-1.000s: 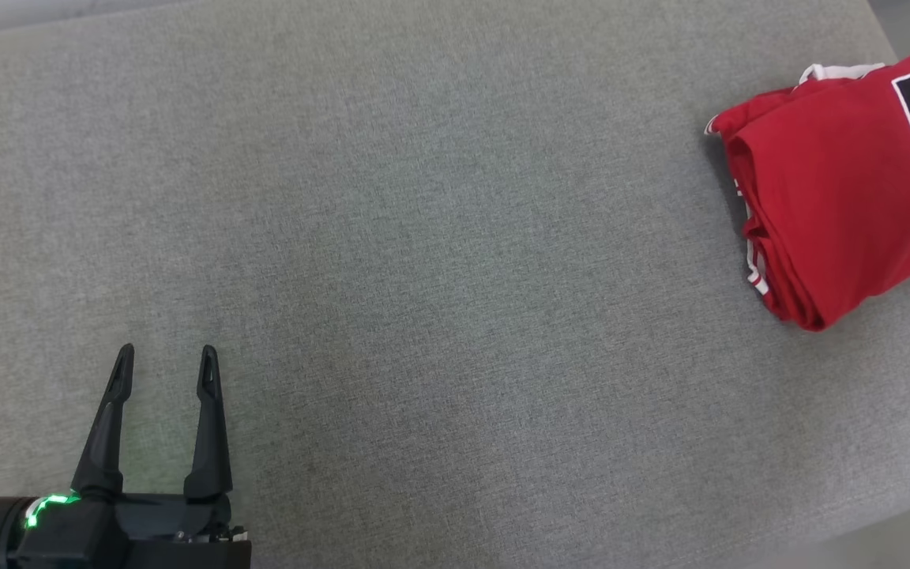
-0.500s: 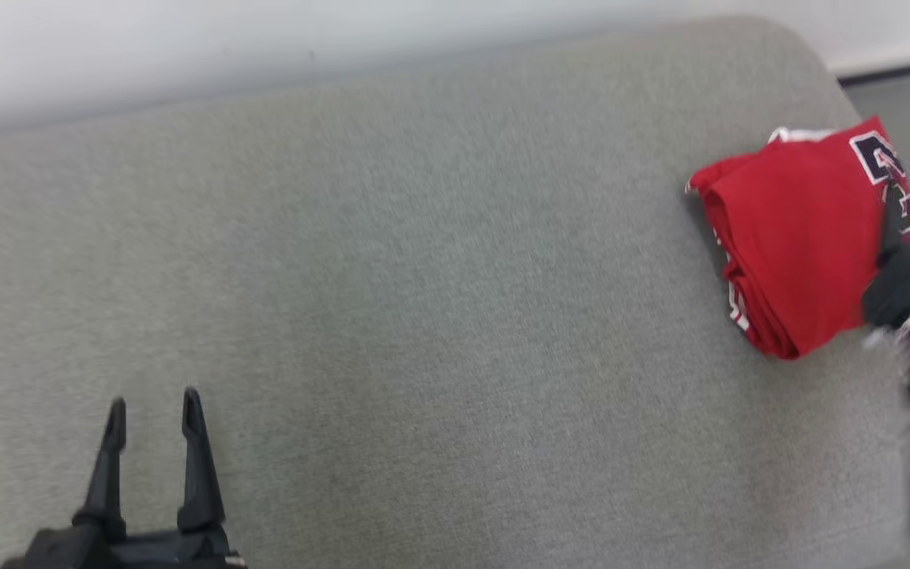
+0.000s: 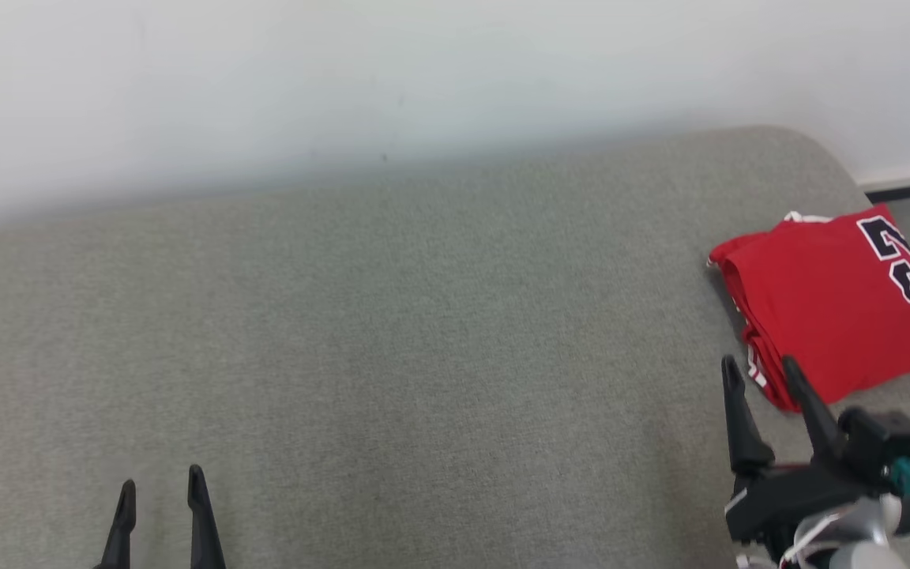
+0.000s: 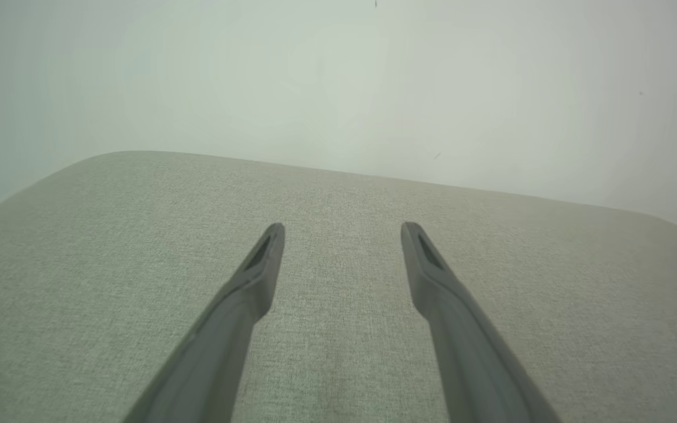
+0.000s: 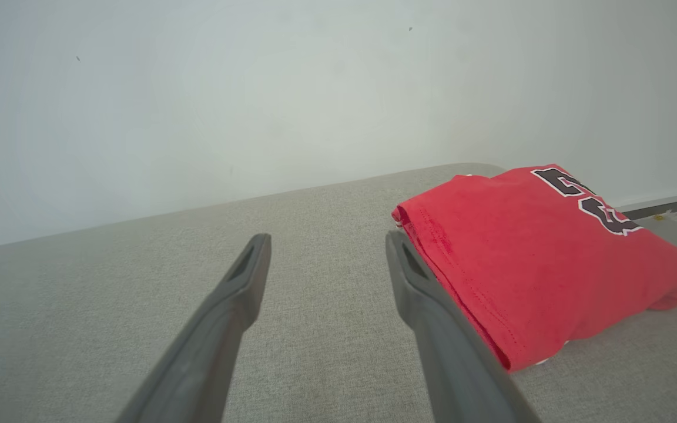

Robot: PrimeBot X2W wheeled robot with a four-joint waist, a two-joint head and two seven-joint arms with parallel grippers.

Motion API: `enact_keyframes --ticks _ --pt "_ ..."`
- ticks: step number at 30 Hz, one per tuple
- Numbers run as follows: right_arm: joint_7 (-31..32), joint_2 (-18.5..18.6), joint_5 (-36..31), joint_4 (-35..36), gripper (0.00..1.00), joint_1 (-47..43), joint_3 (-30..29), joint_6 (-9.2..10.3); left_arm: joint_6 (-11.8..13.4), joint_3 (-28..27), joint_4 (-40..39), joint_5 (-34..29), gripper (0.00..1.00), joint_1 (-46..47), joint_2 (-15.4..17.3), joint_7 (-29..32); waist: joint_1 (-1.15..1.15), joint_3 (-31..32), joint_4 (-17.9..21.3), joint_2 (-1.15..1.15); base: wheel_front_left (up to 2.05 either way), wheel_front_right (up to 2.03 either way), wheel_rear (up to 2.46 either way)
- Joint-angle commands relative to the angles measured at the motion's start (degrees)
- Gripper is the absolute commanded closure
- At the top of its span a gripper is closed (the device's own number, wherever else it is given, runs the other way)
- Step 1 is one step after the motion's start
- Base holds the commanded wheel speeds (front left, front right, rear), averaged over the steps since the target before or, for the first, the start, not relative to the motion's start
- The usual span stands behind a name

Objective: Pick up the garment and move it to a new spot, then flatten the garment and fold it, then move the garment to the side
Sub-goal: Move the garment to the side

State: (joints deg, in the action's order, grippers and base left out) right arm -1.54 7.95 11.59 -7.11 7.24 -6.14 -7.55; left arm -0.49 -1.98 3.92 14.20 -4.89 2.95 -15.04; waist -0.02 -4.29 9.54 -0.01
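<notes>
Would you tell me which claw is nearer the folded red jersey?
Right. The right claw is just beside the folded red jersey; the left claw lies far left.

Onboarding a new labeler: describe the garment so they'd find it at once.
On the wide grey upholstered surface against the white wall, go to the right end near the rounded far corner. The garment lies there folded: bright red with dark white-edged lettering, unlike the plain grey fabric and the black right gripper near it.

Left end effector and right end effector agape.
</notes>
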Motion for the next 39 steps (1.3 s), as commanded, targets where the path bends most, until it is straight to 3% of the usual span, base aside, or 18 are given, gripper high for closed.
enact_keyframes --ticks 1,14,39 --pt "-0.7 -0.6 0.0 0.8 0.0 -1.6 0.6 0.12 0.4 0.0 0.3 0.6 0.0 -1.0 -0.1 -0.2 0.02 2.9 -2.2 0.01 0.0 0.0 0.0" --pt "-2.2 -4.1 -3.5 0.8 0.0 -6.8 3.9 0.12 2.9 0.3 4.2 1.0 0.0 -2.6 -0.1 -0.2 0.02 5.6 -3.1 0.01 0.0 0.0 0.0" --pt "-1.9 -5.2 -4.8 0.1 0.0 -9.5 5.5 0.12 3.2 0.8 4.9 -1.4 0.0 -4.3 -0.1 -0.2 0.02 6.4 -4.0 0.01 0.0 0.0 0.0"
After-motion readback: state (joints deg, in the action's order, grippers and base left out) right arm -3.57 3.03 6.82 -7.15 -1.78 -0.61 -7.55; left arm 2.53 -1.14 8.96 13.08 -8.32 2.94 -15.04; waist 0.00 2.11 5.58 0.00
